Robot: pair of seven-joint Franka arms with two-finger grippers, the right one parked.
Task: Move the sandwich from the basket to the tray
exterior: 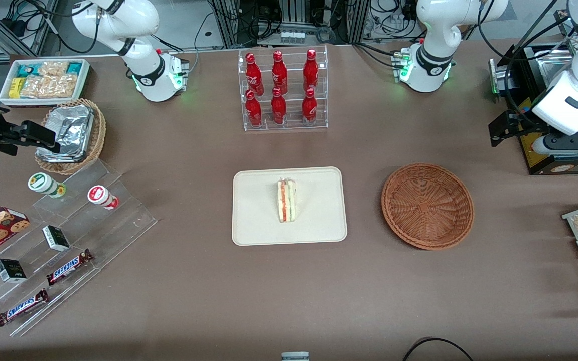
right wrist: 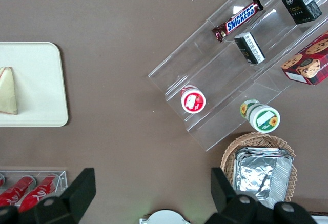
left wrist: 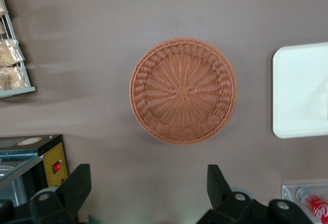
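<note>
We've got the gripper [left wrist: 148,193] hanging high above the table with its fingers [left wrist: 77,185] spread wide and nothing between them, the basket [left wrist: 183,90] directly below it and bare inside in the wrist view. The front view gives us the sandwich [exterior: 286,200], standing on edge mid-tray [exterior: 254,225], off toward the parked arm's end from the gripper. The wrist camera catches just a bare edge of that tray.

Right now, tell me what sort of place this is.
Probably a robot lab staged as a snack shop: a rack of red soda bottles, chocolate bars on clear steps, and a sandwich on a tray. The claw hangs open above the empty basket.
</note>
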